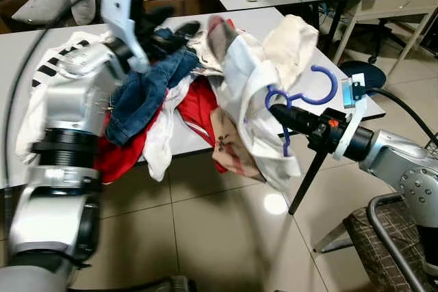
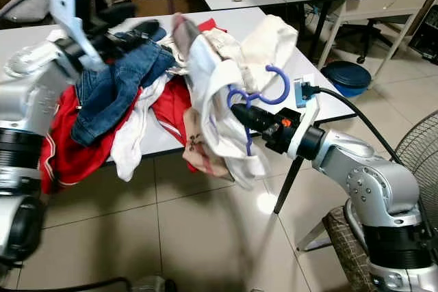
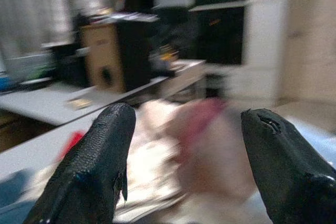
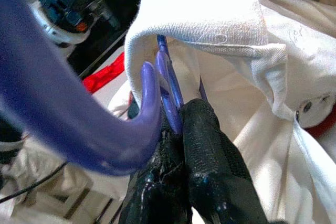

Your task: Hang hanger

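— Hanger (image 1: 301,97) position?
— Blue, clamped at its neck between the closed fingers of the right hand (image 1: 274,111), off the desk's (image 1: 239,22) right edge; the hook is curled above the fingers.
— What is carried on it?
— A white shirt (image 1: 250,100), draped beyond the fingertips.
— Left hand (image 3: 184,166)?
— Raised over the clothes pile (image 1: 157,94) near the desk's front edge, fingers apart, nothing gripped.
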You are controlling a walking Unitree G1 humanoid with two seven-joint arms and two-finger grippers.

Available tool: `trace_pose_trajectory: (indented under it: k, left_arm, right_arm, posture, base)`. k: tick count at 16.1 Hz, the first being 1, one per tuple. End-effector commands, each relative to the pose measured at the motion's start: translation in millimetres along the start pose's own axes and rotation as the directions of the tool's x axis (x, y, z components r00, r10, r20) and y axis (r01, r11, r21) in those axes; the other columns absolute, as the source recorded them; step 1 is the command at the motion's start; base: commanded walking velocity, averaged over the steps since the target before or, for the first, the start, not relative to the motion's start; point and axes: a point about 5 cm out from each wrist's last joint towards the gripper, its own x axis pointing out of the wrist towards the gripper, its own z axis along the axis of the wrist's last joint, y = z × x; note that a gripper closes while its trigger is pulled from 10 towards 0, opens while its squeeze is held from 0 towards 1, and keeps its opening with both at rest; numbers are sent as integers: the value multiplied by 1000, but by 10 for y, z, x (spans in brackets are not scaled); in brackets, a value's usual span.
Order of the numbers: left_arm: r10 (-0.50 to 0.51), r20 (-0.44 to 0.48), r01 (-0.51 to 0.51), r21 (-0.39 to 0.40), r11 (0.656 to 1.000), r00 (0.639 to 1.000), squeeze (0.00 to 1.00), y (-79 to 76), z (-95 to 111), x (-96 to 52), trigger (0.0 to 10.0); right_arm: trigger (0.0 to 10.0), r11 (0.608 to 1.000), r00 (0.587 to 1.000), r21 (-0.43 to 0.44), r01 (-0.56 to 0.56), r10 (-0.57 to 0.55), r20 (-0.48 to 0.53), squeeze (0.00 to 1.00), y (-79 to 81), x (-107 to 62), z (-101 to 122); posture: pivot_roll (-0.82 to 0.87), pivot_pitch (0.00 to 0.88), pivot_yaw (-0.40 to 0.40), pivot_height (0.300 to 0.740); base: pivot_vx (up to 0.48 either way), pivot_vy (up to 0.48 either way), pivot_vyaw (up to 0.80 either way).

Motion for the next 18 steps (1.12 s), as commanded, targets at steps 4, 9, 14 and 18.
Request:
trace_pose_trajectory:
  k: [4,9,14,18]
  left_arm:
    - [-147,-10,147,-24,989,989,0,-170,-182,86,10000]
    - [-172,-74,167,-69,984,982,0,-181,-357,37,0]
    - [-109,-48,106,-71,992,993,0,-110,-333,23,0]
    - [-157,129,181,-212,960,979,0,-185,-126,-91,10000]
  right_arm:
    - [10000,996,997,-53,-78,78,4,0,67,-40,30]
    - [10000,996,997,-56,-70,71,9,0,49,-68,22]
    - [10000,996,998,-61,-62,63,12,0,36,-67,27]
    - [10000,971,968,-19,238,-236,81,0,-270,-36,169]
  posture:
    - [-99,0,44,740]
    - [-107,0,49,740]
    - [-104,0,47,740]
    - [-112,0,45,740]
  base:
    - [0,0,0]
    - [0,0,0]
    - [0,0,0]
    - [0,0,0]
